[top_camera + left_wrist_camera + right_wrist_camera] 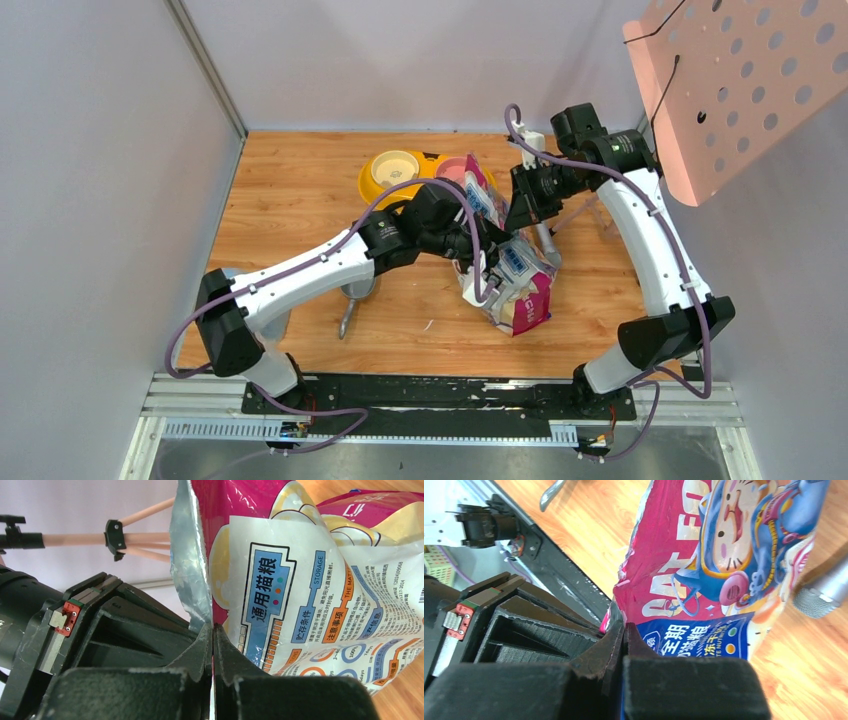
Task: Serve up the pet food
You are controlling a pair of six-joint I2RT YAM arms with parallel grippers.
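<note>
A shiny pink, blue and white printed bag (520, 295) stands crumpled in the middle of the brown wooden desk (290, 200). The black left fingers (210, 642) are closed tight on the silvery edge of the bag's open top. The black right fingers (620, 636) are closed too, pinching a pink and blue part of the same bag. From above, both sets of fingers are hard to see, because the arms and the bag cover them.

The small dark brown pet food pellets do not show in any view, and the inside of the bag is hidden.

Behind the bag sits a round yellow bowl (393, 170). Just beside it is a pink bowl (452, 168), half covered by the bag. A grey metal scoop (350, 312) lies on the desk under the left arm, which hides part of it. A grey metal tube (824, 592) lies next to the bag, cut off at the edge. I cannot tell what it is.
</note>
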